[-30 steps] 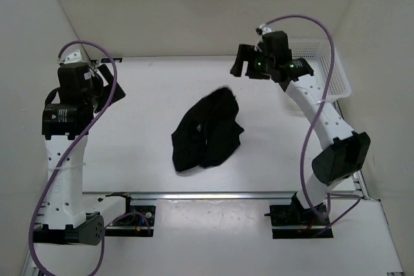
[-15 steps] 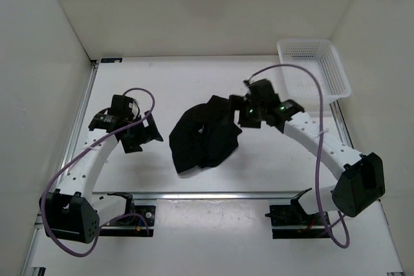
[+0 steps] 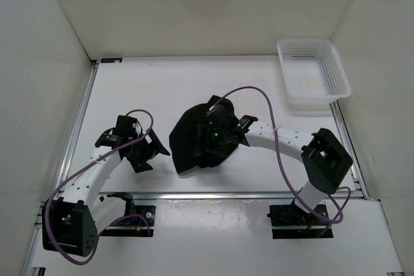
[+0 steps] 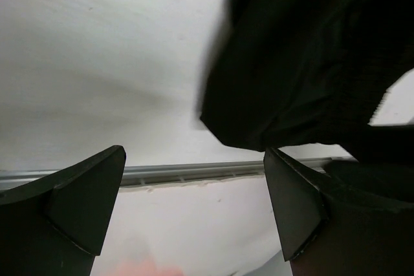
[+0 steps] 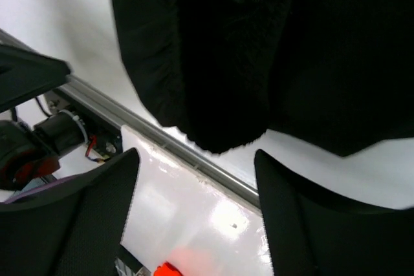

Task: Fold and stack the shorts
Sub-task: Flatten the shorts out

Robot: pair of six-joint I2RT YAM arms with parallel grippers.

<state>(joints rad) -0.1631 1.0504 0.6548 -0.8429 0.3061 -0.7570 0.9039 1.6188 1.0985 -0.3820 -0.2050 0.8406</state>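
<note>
A white table [image 3: 129, 88] sits inside white walls, with a metal rail [image 3: 226, 194] along its near edge. The shorts [image 3: 194, 134] lie in a crumpled black heap at the middle of the table, not folded. A white mesh basket [image 3: 314, 72] stands at the far right corner, well apart from them. The left gripper [image 3: 150, 154] hangs low just left of the heap. In its wrist view its jaws stand wide with nothing between them, and the shorts [image 4: 310, 63] lie just ahead. The right gripper [image 3: 212, 139] hangs over the near right part of the heap. Its wrist view shows the jaws wide and empty, the fabric [image 5: 259, 50] just beyond the fingers [image 5: 97, 218].
</note>
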